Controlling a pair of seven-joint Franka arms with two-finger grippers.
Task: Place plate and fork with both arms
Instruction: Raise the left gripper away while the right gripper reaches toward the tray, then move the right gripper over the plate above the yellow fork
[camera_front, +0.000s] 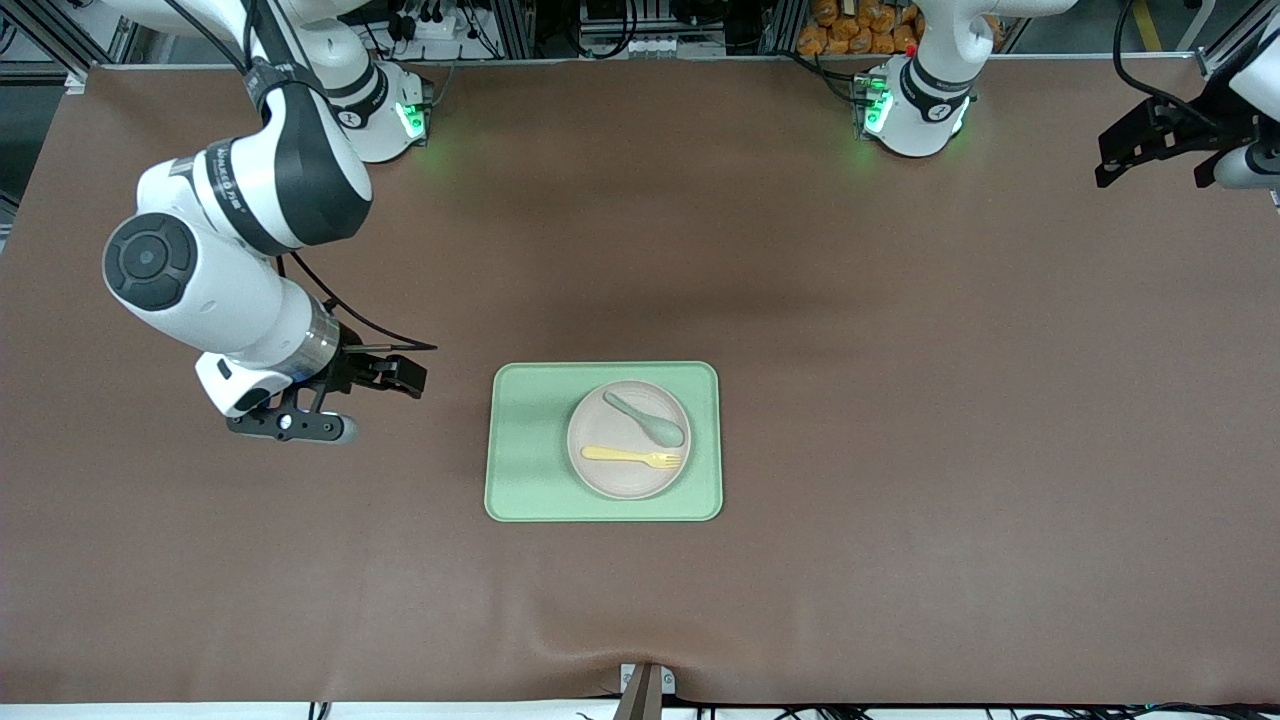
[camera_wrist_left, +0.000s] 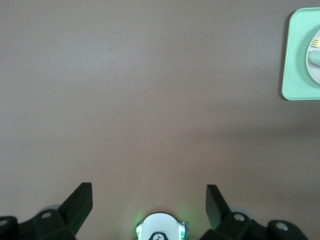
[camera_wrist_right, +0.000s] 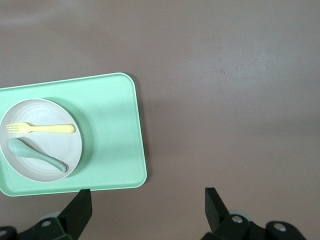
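The round pale beige plate (camera_front: 620, 482) sits on the light-green tray (camera_front: 530, 440) in the middle of the table. The yellow fork (camera_front: 632, 457) lies flat on the plate, beside a grey-green spoon (camera_front: 645, 419). My right gripper (camera_front: 395, 380) is open and empty above bare table, beside the tray toward the right arm's end. Its wrist view (camera_wrist_right: 148, 196) shows the tray (camera_wrist_right: 115, 130), the plate (camera_wrist_right: 50, 112) and the fork (camera_wrist_right: 42, 128). My left gripper (camera_front: 1150, 165) is open and empty, held high at the left arm's end; its wrist view (camera_wrist_left: 149, 192) shows bare table and the tray's edge (camera_wrist_left: 295, 60).
The brown mat (camera_front: 900, 400) covers the whole table. The arm bases (camera_front: 915, 100) stand along the table edge farthest from the front camera. The left arm's base (camera_wrist_left: 161, 227) shows under its own gripper. A small clamp (camera_front: 645, 685) sits at the near edge.
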